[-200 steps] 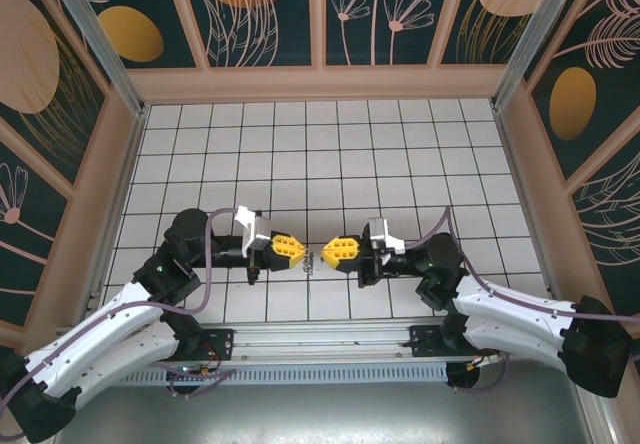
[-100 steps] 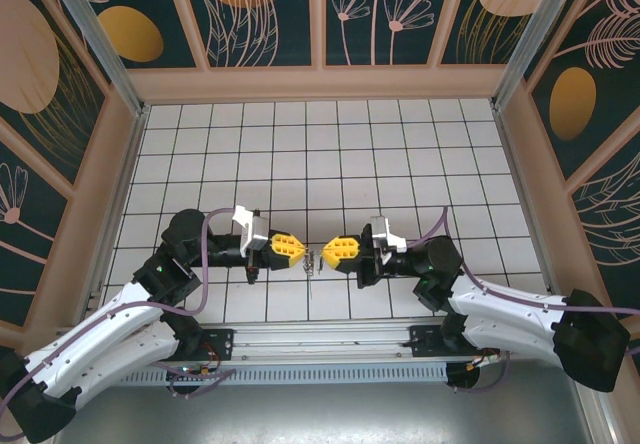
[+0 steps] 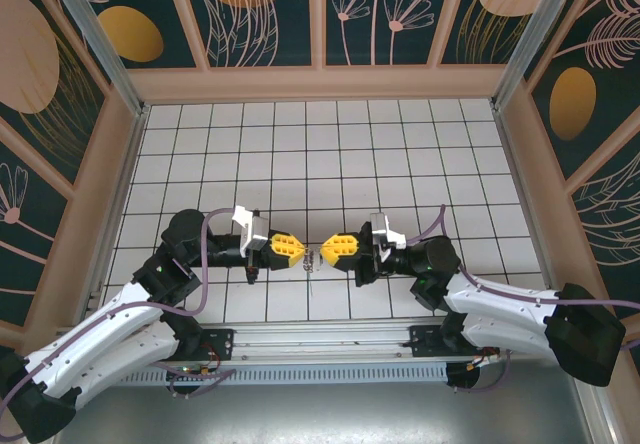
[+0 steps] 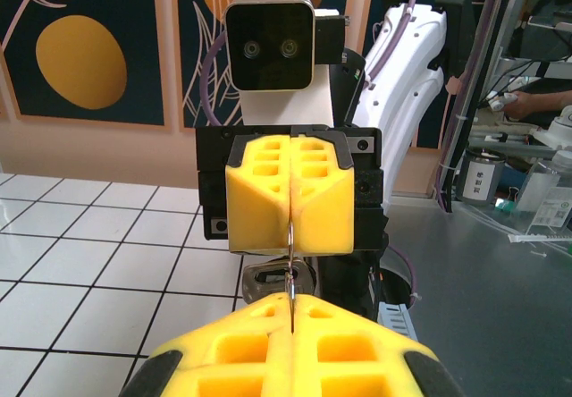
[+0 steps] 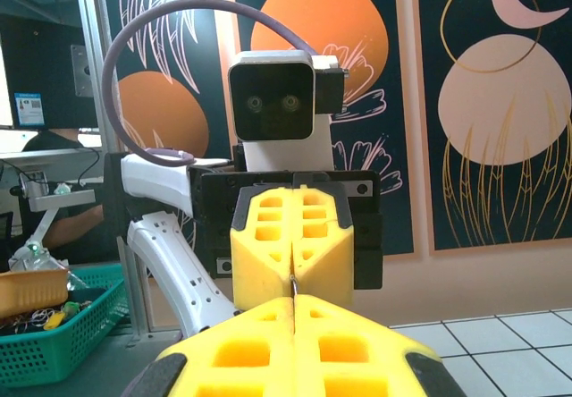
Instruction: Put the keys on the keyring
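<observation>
My left gripper (image 3: 300, 254) and right gripper (image 3: 326, 254) meet tip to tip well above the white tiles, near the front edge. A thin metal keyring (image 4: 291, 254), seen edge-on, runs from the seam of my left gripper (image 4: 291, 300) into the seam of the right gripper (image 4: 291, 236); both are shut on it. A small silver key (image 4: 268, 279) with a slotted head hangs just behind the ring, under the right fingers (image 4: 322, 209). From above, ring and key are one small metal glint (image 3: 313, 260). In the right wrist view a sliver of metal (image 5: 292, 281) shows between the right gripper (image 5: 292, 300) and left gripper (image 5: 292, 270).
The tiled floor (image 3: 320, 154) stretches back to the decorated walls (image 3: 320, 84). A metal rail (image 3: 320, 349) with both arm bases runs along the front edge. A green basket (image 5: 54, 334) of odds and ends stands off the table, left in the right wrist view.
The right arm's elbow and forearm have shifted slightly left and its wrist has turned a little. Both grippers stay shut, tip to tip, in the same spot.
</observation>
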Controlling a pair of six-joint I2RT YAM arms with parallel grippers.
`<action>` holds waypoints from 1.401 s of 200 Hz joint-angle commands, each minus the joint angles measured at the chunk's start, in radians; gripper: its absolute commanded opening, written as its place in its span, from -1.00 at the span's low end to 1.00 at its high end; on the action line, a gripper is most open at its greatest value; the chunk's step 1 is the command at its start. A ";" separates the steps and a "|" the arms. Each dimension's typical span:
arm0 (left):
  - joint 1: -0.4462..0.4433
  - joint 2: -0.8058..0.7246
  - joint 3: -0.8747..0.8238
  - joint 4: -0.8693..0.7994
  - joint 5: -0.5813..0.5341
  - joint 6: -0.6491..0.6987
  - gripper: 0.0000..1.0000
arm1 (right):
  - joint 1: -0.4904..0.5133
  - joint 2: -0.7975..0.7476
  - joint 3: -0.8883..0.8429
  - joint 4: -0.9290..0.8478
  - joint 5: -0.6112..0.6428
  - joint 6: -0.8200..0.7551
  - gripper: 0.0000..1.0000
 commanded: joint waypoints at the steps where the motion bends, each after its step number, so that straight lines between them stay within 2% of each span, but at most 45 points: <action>1: -0.006 -0.006 0.011 0.053 0.019 -0.007 -1.00 | 0.010 0.007 -0.002 0.068 0.011 0.012 -1.00; 280: -0.007 0.002 0.018 0.038 0.002 0.001 -1.00 | 0.010 0.004 0.008 0.049 -0.014 0.029 -1.00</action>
